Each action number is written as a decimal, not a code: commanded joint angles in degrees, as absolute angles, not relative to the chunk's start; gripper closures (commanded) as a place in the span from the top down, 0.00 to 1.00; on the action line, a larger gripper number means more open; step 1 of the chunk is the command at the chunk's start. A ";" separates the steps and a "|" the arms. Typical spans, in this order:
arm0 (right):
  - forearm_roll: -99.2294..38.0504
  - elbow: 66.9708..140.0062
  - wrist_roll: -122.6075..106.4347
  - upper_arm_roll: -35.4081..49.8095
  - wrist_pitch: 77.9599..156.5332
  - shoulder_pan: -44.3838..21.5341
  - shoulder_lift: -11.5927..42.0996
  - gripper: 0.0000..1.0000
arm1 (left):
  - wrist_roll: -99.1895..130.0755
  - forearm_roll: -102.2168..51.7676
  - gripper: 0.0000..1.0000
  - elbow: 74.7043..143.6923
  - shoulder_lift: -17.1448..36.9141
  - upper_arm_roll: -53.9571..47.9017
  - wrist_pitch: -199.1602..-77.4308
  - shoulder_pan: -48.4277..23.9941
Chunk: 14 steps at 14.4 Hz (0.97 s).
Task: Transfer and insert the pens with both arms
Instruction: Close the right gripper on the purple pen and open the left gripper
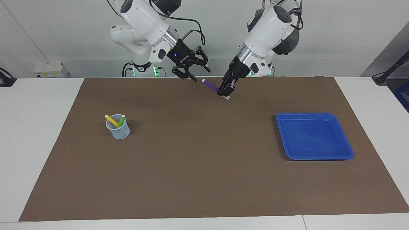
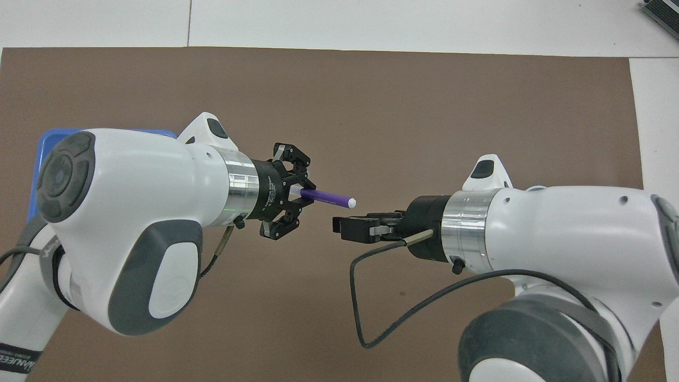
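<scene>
Yellow pen (image 1: 111, 120) and green pen (image 1: 121, 121) stand in the cup (image 1: 118, 131); the left gripper (image 1: 224, 92) clamps the purple pen (image 1: 210, 85), apparently just short of the right gripper (image 1: 194, 71), whose jaws stand apart.

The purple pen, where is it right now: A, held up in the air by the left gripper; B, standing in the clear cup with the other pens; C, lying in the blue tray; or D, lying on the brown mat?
A: the left gripper is shut on the purple pen above the brown mat, with the pen's free tip pointing at the right gripper.
</scene>
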<state>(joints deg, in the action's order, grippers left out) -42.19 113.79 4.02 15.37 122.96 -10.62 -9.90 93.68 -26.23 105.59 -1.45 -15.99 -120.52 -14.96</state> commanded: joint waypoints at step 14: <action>-43.24 115.66 3.52 15.47 128.85 -12.04 -9.67 0.56 | 94.31 -27.07 0.00 108.54 -4.92 -15.29 -118.56 -17.84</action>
<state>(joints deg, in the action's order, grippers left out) -42.19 114.90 4.02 15.38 127.44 -11.78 -9.48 93.69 -26.23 106.86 -3.16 -16.04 -118.42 -17.01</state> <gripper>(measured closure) 0.414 0.767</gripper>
